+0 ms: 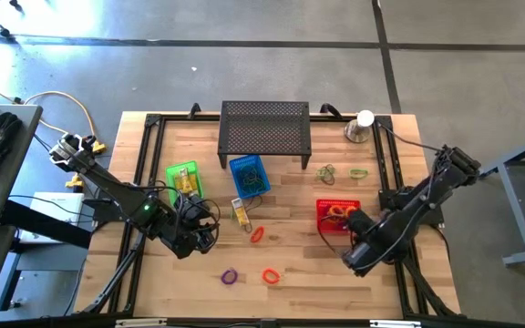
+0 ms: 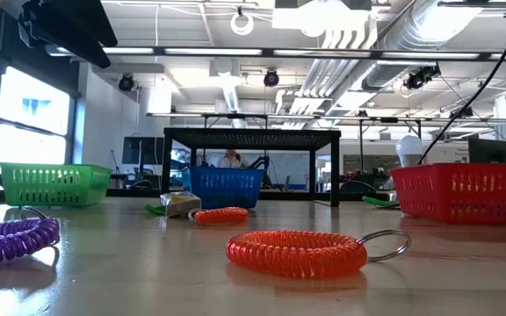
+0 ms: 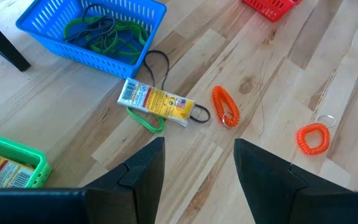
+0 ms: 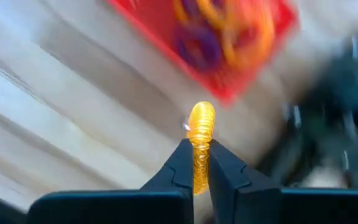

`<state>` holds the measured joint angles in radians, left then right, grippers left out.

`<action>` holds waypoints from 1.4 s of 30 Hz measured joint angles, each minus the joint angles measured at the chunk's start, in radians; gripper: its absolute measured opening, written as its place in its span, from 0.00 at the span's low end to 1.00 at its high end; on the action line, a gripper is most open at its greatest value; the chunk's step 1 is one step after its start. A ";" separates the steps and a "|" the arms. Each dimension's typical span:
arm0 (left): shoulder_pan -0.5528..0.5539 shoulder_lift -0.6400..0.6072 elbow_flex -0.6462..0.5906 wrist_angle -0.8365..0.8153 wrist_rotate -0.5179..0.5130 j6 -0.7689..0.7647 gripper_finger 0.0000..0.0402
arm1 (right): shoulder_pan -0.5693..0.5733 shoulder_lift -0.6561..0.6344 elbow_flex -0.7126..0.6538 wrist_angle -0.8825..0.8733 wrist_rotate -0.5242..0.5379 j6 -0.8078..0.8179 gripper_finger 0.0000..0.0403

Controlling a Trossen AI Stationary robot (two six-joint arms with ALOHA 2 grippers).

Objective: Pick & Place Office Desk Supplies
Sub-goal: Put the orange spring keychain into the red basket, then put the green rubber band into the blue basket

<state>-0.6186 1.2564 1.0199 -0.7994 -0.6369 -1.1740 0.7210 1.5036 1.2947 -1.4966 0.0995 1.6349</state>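
Pinched in right end effector (image 4: 197, 163): yellow coil (image 4: 200, 134).

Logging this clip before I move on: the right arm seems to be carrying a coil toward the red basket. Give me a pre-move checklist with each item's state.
1. Right hand shut on the yellow-orange coil: ok.
2. Red basket visible ahead of that hand: ok.
3. Coil directly over the basket: not ok, it shows beside the basket's corner.
4. Room left in the red basket, which already holds coils: cannot tell.
5. Left hand open and away from the red basket, near the yellow packet: ok.
6. Loose coils, orange and purple, clear of the right arm: ok.
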 joint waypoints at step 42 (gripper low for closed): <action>0.000 0.000 -0.001 0.043 0.000 0.017 0.46 | -0.278 0.000 -0.133 0.233 0.246 -0.491 0.34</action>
<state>-0.6186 1.2564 1.0187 -0.7567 -0.6373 -1.1573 0.4434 1.5040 1.1615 -1.2631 0.3457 1.1442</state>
